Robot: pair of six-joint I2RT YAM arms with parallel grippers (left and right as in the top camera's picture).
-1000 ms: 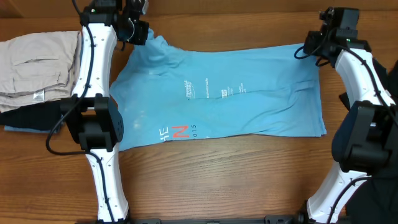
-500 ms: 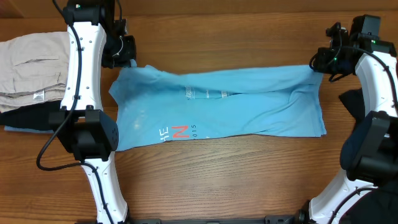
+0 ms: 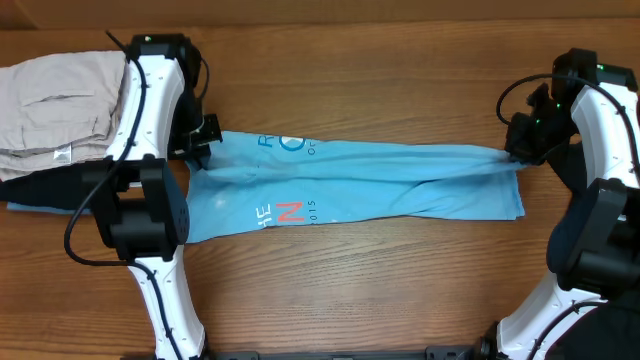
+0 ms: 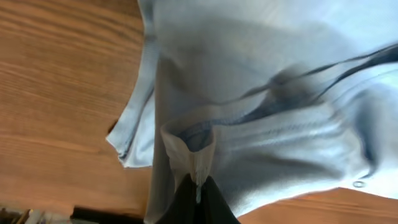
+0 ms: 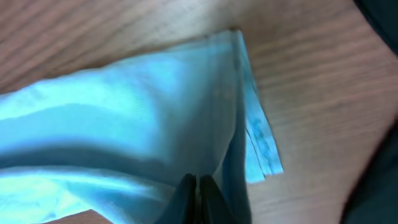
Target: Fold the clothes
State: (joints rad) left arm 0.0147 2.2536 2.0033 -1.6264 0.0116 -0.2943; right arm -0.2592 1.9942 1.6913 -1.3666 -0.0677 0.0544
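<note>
I'm dragging the far edge of the light blue cotton T-shirt (image 3: 370, 185) nearward, and it's now lying as a narrower band across the middle of the wooden table (image 3: 400, 290). The left gripper (image 4: 198, 184) and right gripper (image 5: 196, 184) are pinching its end corners, so the lengthwise fold is nearly done.

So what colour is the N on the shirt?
Red. The N on the shirt shows best overhead.
</note>
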